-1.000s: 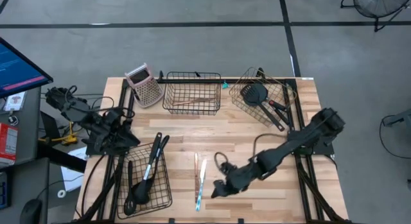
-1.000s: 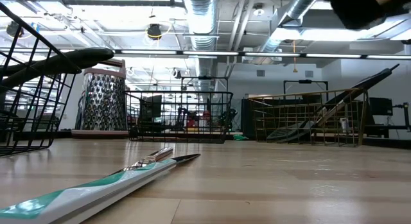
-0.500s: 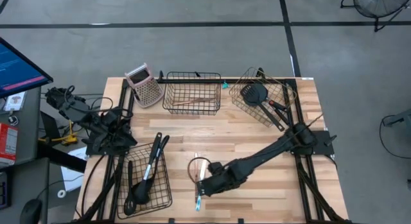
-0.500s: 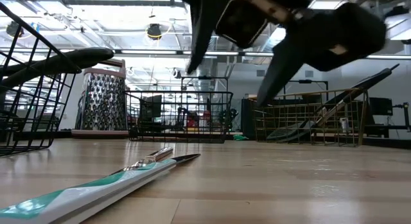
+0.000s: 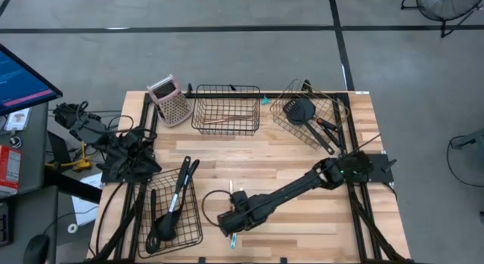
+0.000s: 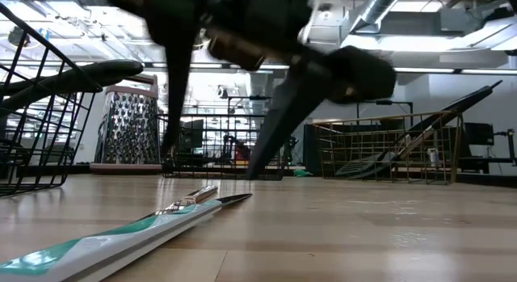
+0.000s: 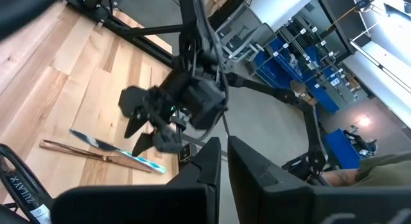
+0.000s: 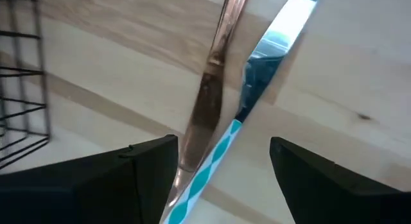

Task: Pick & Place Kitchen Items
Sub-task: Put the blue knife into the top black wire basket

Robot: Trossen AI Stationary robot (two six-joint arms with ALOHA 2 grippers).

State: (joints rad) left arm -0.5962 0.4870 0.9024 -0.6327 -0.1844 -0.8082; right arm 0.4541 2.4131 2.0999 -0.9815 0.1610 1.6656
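Observation:
A knife with a teal-and-white handle and a slim copper-coloured utensil lie side by side flat on the wooden table near its front edge; both also show in the low view, the knife and the utensil. My right gripper is open just above them, pointing down, and in its wrist view one finger stands on either side of the pair. My left gripper is shut and empty at the table's left edge.
A black wire basket at the near left holds black utensils. A black basket at the far middle holds a wooden-handled one. A copper wire basket at the far right holds a black spatula. The pink-topped grater stands at the far left.
My right gripper has gone toward the table's left edge and down, from right of the knife to just above the knife and the copper utensil, staying open. The two utensils have not moved.

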